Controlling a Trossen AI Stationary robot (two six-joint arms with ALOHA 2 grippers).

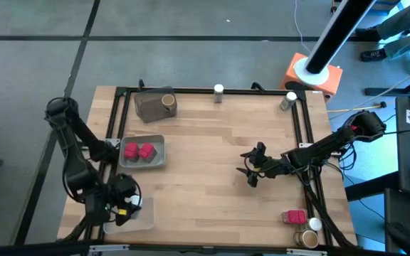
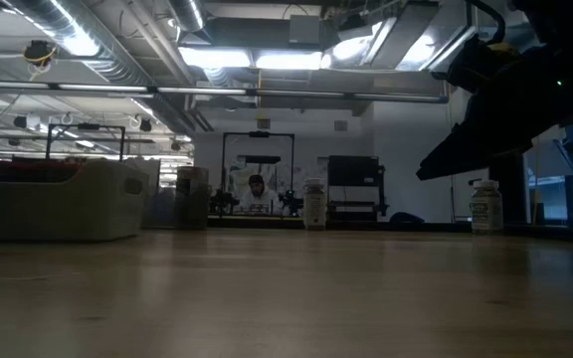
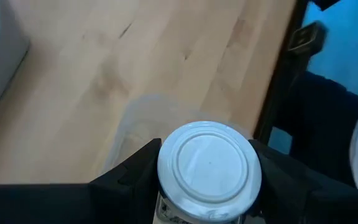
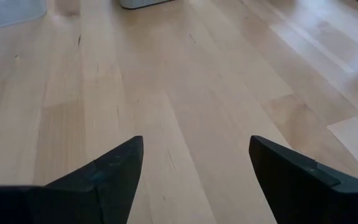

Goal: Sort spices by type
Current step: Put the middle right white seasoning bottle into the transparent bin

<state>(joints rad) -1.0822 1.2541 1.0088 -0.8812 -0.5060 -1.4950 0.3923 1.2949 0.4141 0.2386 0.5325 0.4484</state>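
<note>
High view: left claw (image 1: 124, 204) over the clear tray (image 1: 145, 213) at the table's (image 1: 205, 149) near-left corner, pinching a white-capped jar (image 1: 122, 211); two pink packets (image 1: 138, 151) in the grey tray (image 1: 156, 161); right claw (image 1: 250, 171) spread over bare wood at mid-table

Left wrist view: white cap (image 3: 209, 169) clamped between both fingers (image 3: 129, 180)

Right wrist view: fingers (image 4: 107, 174) wide apart, nothing between

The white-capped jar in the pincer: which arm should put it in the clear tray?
Probably the left arm. Its left pincer is shut on the white-capped jar right over the clear tray. The right pincer is open and holds nothing, out over the middle of the table.
</note>
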